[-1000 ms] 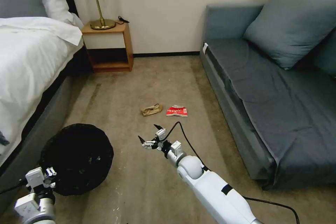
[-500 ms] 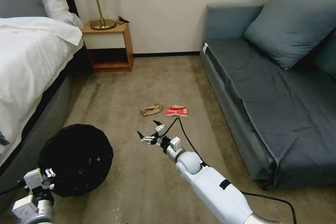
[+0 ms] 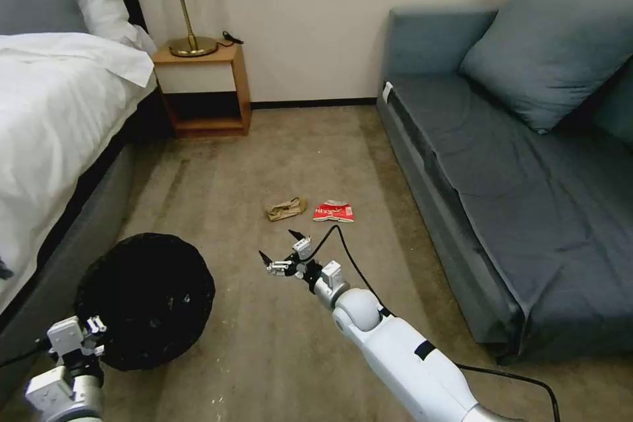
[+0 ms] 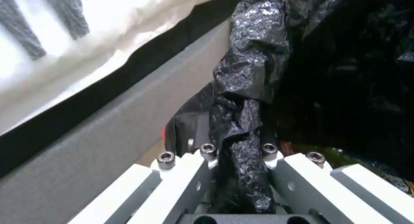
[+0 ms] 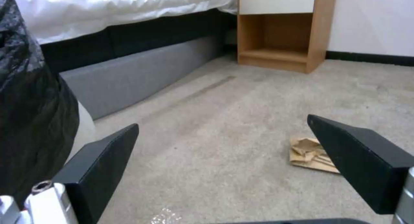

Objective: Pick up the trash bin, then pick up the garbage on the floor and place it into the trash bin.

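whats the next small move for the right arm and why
Probably ease the right claw forward and down toward the tan paper wad. Its jaws are open and empty over bare carpet short of the wad, with the red-white packet just beside it. The left claw is already clamped on the trash bin liner, so the bin looks ready.

The room is evenly, softly lit, with only faint shadows on the carpet (image 3: pixel 277 145). The white bedding (image 5: pixel 108 7) blows out to glare in both wrist views. The black bin liner (image 4: pixel 245 88) shows small glints, its depths dark and blurred.
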### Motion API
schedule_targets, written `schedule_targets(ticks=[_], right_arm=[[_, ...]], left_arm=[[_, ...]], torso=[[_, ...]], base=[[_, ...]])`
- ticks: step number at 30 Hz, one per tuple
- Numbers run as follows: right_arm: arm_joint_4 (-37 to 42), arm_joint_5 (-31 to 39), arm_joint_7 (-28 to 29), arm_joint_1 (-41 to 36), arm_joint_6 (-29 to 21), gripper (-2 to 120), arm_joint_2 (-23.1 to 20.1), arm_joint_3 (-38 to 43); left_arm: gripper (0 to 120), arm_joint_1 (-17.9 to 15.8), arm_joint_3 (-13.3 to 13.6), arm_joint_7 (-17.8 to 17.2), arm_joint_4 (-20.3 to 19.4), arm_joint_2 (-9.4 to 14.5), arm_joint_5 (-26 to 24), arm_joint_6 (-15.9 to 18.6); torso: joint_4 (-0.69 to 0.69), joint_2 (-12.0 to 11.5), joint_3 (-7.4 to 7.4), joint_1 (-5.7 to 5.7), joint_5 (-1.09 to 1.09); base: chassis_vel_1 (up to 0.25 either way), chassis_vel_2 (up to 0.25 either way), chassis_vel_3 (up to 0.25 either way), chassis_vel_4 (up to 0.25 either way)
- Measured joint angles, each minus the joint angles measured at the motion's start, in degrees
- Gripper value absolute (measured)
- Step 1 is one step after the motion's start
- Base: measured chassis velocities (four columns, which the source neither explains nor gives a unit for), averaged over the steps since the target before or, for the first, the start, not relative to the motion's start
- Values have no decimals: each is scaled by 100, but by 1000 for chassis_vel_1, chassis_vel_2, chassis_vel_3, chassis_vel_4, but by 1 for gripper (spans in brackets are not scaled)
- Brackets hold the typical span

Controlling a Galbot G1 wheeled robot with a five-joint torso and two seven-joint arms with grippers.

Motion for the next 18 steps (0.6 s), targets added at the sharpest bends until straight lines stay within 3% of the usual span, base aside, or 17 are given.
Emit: schedule_targets(ticks=[18], right_arm=[[-128, -63, -131, -45, 117, 100, -27, 64]], left_arm=[[3, -122, 27, -3, 141, -12, 16, -3]], torso=[[-1, 0, 0, 0, 0]], base=[[-58, 55, 57, -56]])
